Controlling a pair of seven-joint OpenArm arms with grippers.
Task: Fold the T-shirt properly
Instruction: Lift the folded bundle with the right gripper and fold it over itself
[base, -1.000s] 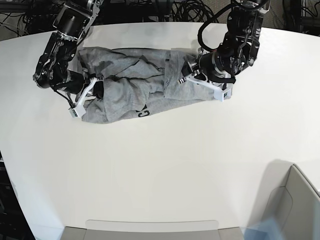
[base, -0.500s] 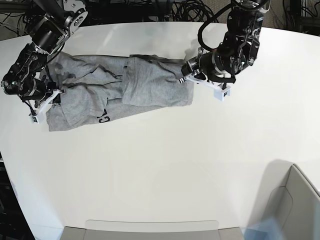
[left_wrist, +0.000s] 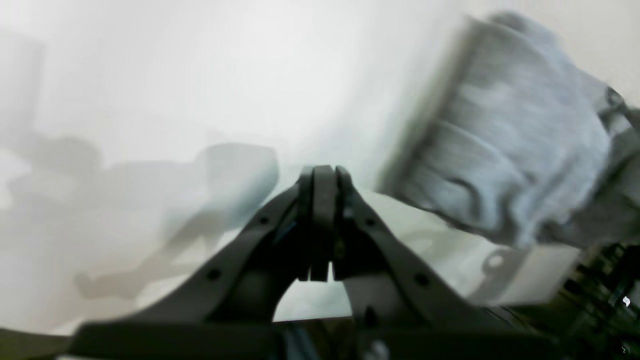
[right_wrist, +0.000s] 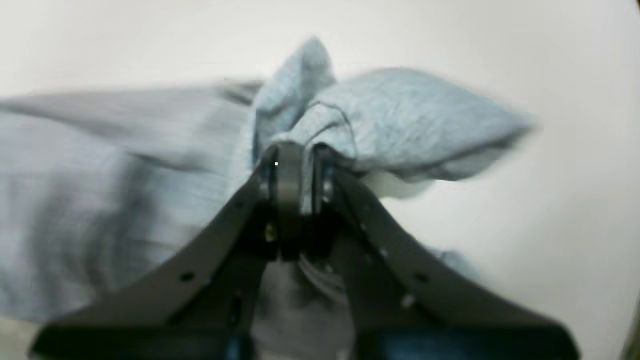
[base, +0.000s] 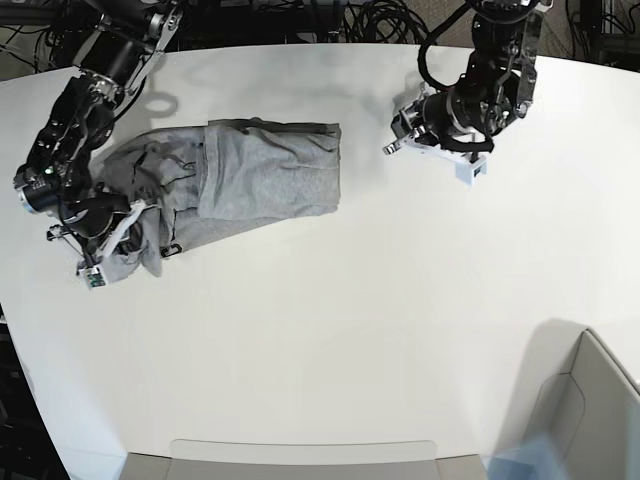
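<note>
**Base view: grey shirt gathered at one side of the table, one gripper clamped on it**

In the base view, the large heather-grey cotton T-shirt (base: 250, 175) is being shown bunched on the white curved table (base: 330, 330), towards the far side where the right arm is working. One flatter panel is lying folded over the top, with a rumpled mass beside it. A small dark mark, possibly lettering, is being shown at the near edge, too small to read.

The right gripper (right_wrist: 300, 155) is being seen in the right wrist view with its black jaws pressed together on a pinched ridge of the grey cloth, fabric bulging out past the tips. In the base view this gripper (base: 105, 235) is placed at the crumpled end of the shirt.

The left gripper (left_wrist: 322, 175) is being shown in the left wrist view with its jaws closed against each other, nothing between them, above bare table. The shirt (left_wrist: 510, 145) is appearing blurred off to one side, apart from it. In the base view the left gripper (base: 440, 140) is hanging well apart from the cloth.
</note>
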